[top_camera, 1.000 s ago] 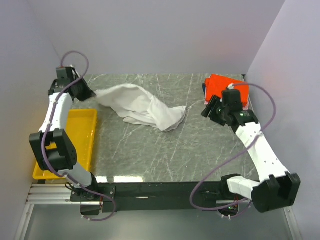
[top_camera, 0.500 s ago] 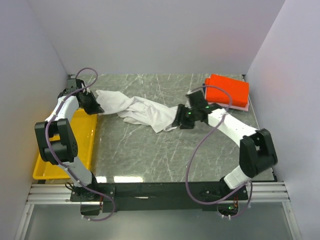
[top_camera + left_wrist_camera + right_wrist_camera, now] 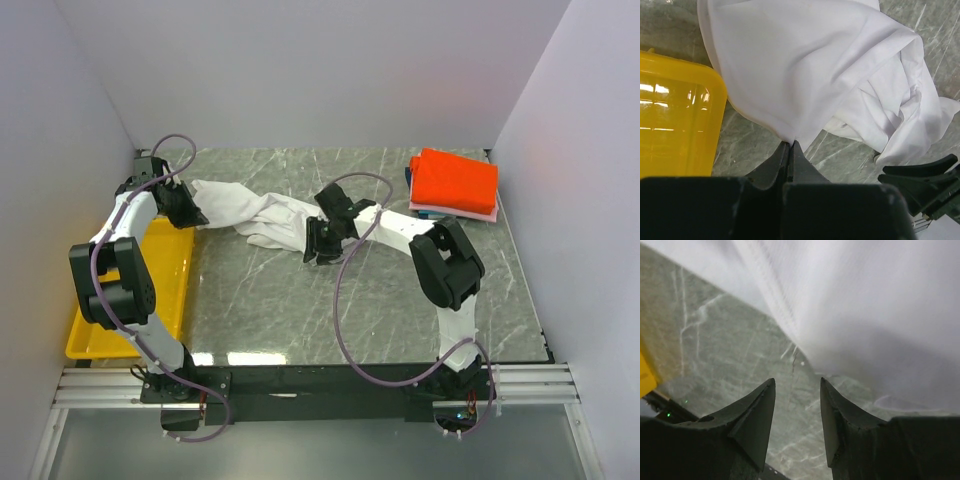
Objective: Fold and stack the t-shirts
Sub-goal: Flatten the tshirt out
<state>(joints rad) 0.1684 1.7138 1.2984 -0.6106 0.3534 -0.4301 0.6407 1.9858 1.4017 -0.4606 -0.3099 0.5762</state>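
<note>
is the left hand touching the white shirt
Touching. In the left wrist view the left hand is shut on the edge of the white shirt, the cloth pinched between its tips.

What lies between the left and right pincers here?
The crumpled white shirt fills the stretch, as the top view shows. The left pincer is shut on its edge, and the right pincer is open at its other end.
</note>
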